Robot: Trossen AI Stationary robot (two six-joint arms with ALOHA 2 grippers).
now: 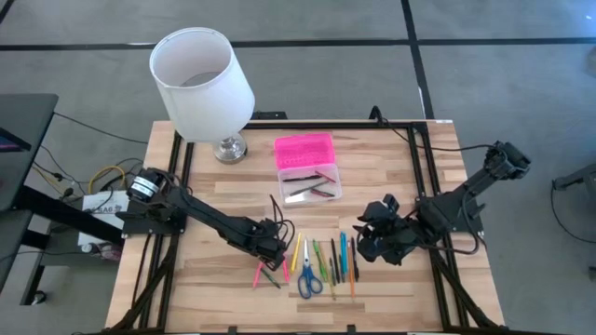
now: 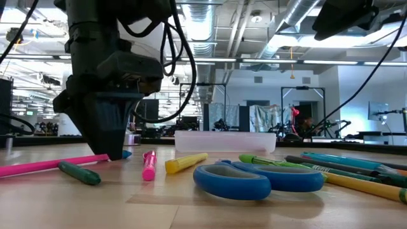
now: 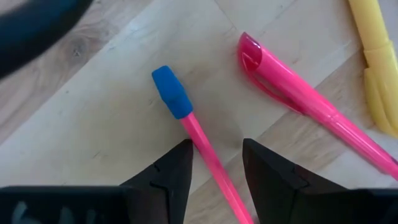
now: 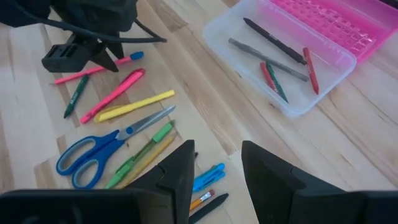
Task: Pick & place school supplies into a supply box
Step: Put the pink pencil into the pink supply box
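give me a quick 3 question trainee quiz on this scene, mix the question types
1. True or false: the case is empty.
2. Multiple choice: the left gripper stands over which item? A) the scissors B) the blue-capped pink pen C) the yellow marker
3. Fill in: the right gripper hovers with open jaws and holds ____.

Key
1. False: several pens lie in its clear base, its pink lid folded open.
2. B: the fingers straddle the pen's shaft, low at the table.
3. Nothing.
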